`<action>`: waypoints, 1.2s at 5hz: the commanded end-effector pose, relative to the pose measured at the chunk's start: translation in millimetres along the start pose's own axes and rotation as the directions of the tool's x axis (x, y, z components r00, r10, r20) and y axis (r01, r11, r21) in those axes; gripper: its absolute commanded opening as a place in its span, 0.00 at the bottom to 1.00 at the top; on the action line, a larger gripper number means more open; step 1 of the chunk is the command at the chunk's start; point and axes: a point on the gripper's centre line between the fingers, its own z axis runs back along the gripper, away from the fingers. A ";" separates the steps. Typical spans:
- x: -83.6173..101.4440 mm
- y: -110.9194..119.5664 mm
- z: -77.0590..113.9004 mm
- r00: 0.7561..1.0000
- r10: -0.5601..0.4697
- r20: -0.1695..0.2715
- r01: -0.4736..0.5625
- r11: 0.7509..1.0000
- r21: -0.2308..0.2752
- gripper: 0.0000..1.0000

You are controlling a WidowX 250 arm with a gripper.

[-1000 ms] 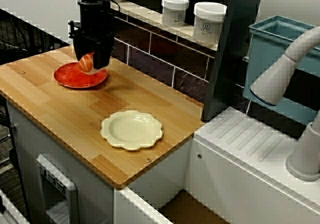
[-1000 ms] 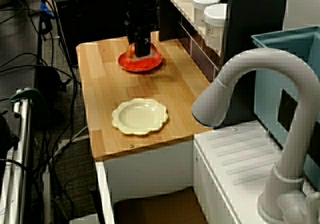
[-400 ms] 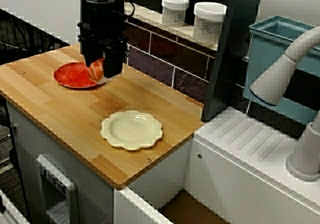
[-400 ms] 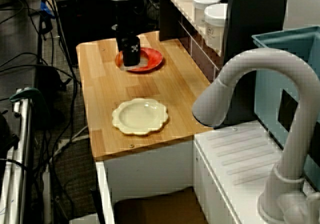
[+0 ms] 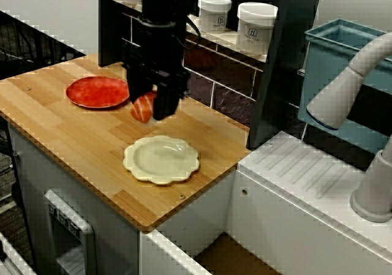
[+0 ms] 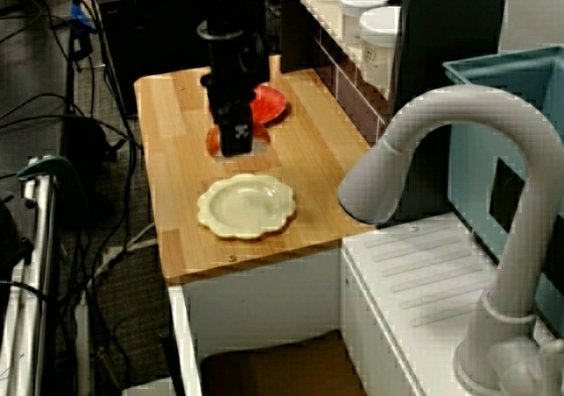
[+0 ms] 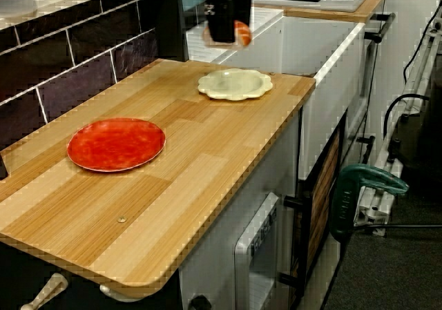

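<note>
Wooden counter [image 5: 73, 134] beneath orange-red piece [image 5: 142, 108] between the jaws

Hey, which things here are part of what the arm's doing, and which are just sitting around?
In use: gripper, shut on the orange-red food piece; likely the cream plate and red plate.
Lying about: white jars, blue bin, faucet.

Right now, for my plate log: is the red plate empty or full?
Empty: the red plate lies bare, and the orange-red piece is up between the fingers, off it.
</note>
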 end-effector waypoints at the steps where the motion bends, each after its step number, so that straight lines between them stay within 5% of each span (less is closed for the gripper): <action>1: -0.4 -17.7 -27.5 1.000 0.010 -0.009 -0.010 0.999 0.051 0.00; 3: -12.6 -19.2 -37.7 1.000 0.001 -0.022 0.000 0.999 0.046 0.00; 4: -13.2 -13.3 -36.0 0.999 0.008 -0.041 -0.006 0.999 0.046 1.00; 6: -10.3 2.9 -28.6 0.997 0.015 -0.071 -0.015 1.000 0.002 1.00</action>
